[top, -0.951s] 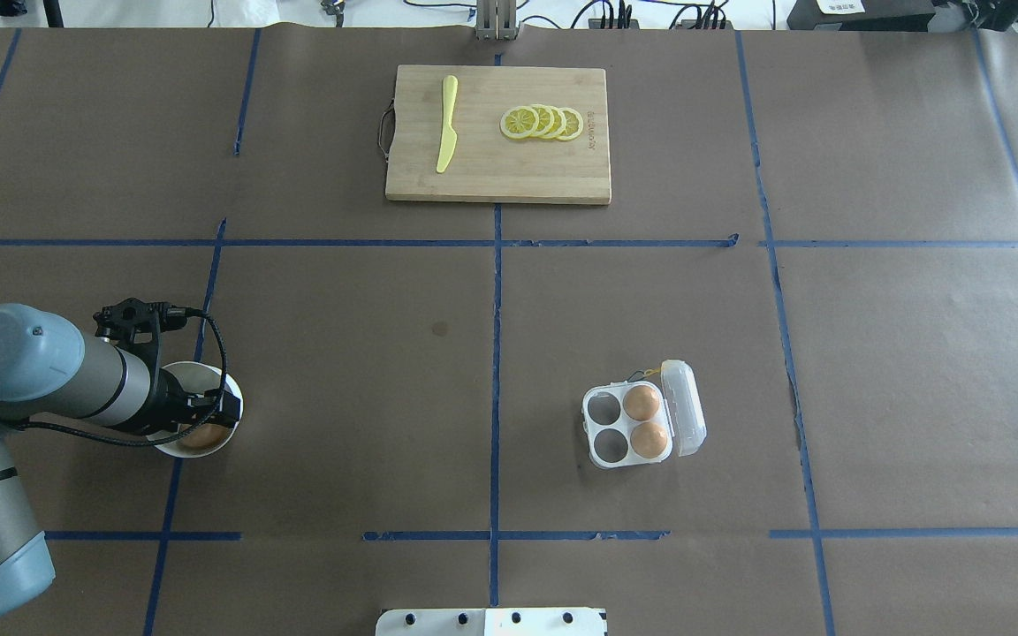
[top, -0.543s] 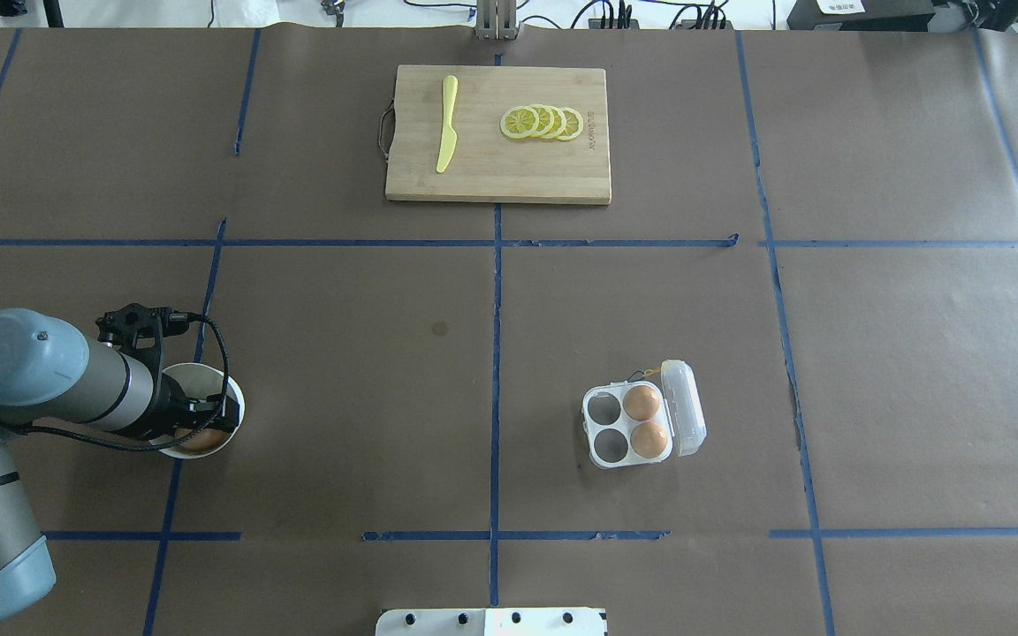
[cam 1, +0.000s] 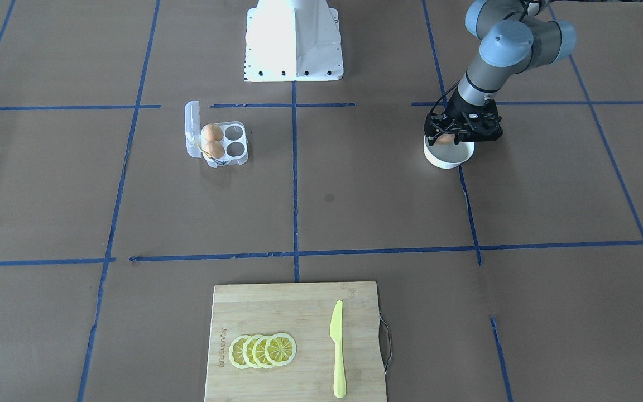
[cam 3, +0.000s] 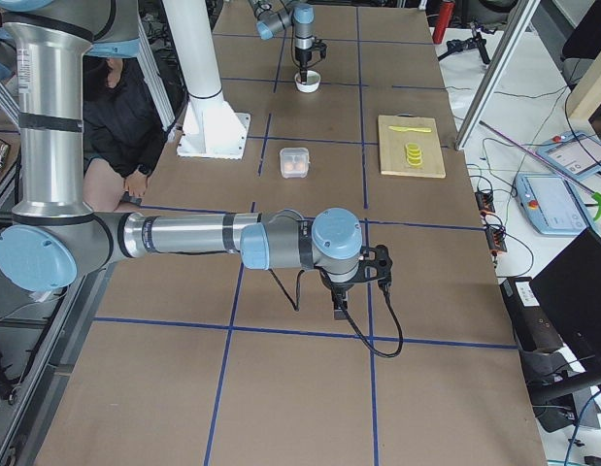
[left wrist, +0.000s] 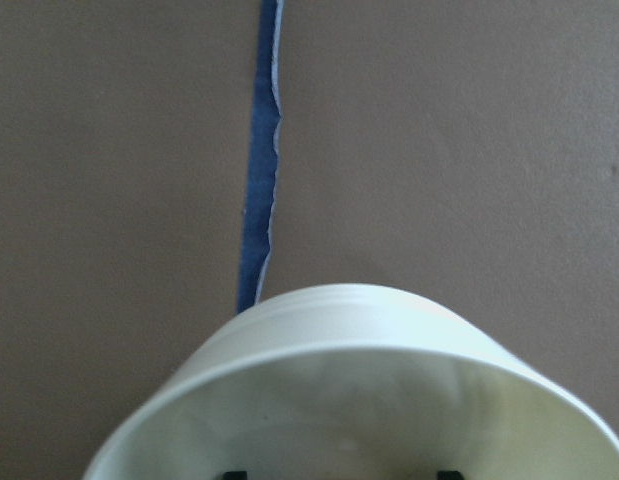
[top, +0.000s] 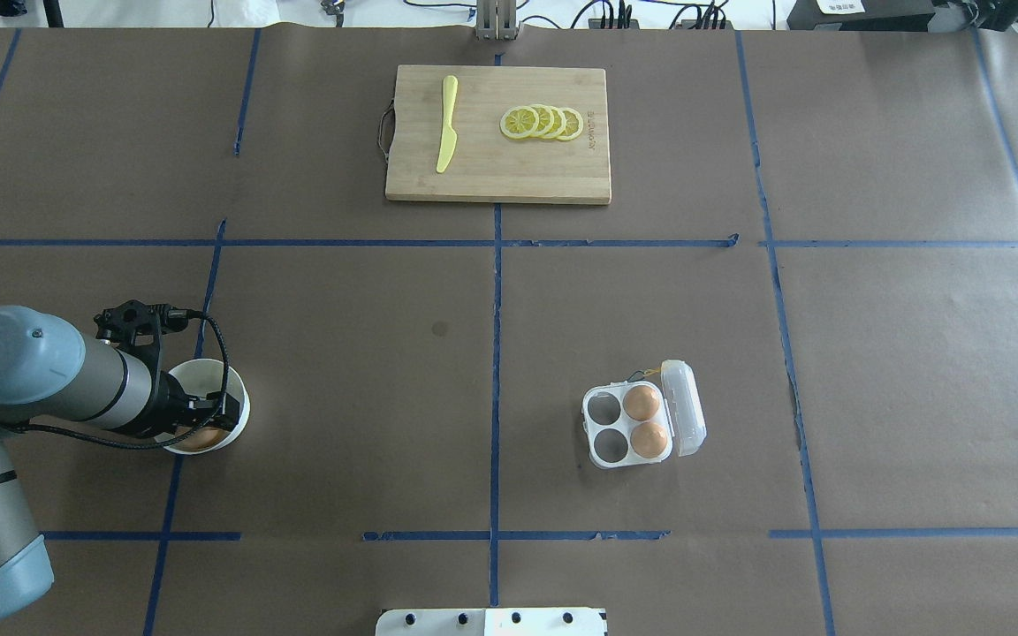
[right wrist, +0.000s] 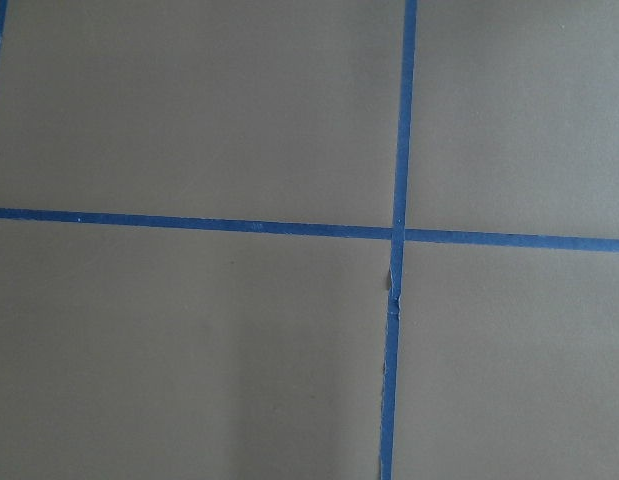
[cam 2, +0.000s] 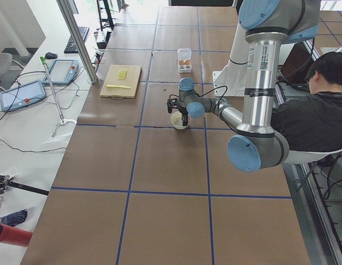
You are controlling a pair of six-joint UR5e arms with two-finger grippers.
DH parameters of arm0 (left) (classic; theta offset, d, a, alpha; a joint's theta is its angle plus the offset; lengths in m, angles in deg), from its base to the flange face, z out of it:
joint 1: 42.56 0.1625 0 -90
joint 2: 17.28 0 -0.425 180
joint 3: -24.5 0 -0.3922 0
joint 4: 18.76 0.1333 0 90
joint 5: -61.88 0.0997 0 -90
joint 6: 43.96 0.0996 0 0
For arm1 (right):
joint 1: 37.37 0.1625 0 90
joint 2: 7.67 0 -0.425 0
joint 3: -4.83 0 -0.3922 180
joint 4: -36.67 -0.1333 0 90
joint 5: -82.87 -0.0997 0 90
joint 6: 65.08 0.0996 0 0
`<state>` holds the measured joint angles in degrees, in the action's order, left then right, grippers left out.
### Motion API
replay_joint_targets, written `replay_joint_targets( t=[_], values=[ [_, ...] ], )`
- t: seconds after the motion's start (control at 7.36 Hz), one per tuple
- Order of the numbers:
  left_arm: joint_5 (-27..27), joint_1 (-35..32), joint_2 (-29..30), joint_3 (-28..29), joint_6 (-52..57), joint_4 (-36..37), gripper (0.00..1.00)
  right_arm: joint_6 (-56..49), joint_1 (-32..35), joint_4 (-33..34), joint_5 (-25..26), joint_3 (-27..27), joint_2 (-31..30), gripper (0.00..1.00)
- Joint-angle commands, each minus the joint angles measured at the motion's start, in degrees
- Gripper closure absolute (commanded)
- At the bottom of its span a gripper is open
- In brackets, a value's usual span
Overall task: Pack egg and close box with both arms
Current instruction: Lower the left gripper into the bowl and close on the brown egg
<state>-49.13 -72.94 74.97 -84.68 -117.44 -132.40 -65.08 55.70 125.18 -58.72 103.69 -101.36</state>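
Observation:
My left gripper (top: 201, 430) is down inside a round white bowl (top: 240, 396) at the table's left. It is shut on a tan-brown egg (top: 202, 438), which also shows in the front view (cam 1: 445, 138) at the bowl's (cam 1: 449, 159) robot side. The left wrist view shows the table with blue tape, the bowl's inner wall (left wrist: 349, 330) and two fingertips (left wrist: 235, 474). The clear egg box (top: 588, 426) lies open right of centre. Two eggs (top: 641, 402) fill its right cups, and its lid (top: 684, 408) is folded out. My right gripper (cam 3: 339, 313) hangs over bare table; I cannot tell its state.
A wooden cutting board (top: 518, 172) lies at the far middle with a yellow knife (top: 447, 124) and lemon slices (top: 543, 122). The white base block (cam 1: 293, 44) stands at the robot's edge. A seated operator (cam 2: 320, 110) is beside the table.
The left arm has barely moved at the bowl. The bowl's rim has shifted slightly to the right. The box has not moved.

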Motion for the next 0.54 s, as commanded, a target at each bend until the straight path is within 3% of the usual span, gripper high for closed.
replay_joint_targets(
  t=[0.0,0.41],
  values=[
    [0.0,-0.3,0.5,-2.0,0.0,3.8,0.95,0.0,0.0,0.0,0.0,0.0,0.0,0.00],
    [0.0,-4.5,8.8,-3.4,0.0,15.2,0.95,-0.1,0.0,-0.1,0.0,0.4,0.1,0.00]
  ],
)
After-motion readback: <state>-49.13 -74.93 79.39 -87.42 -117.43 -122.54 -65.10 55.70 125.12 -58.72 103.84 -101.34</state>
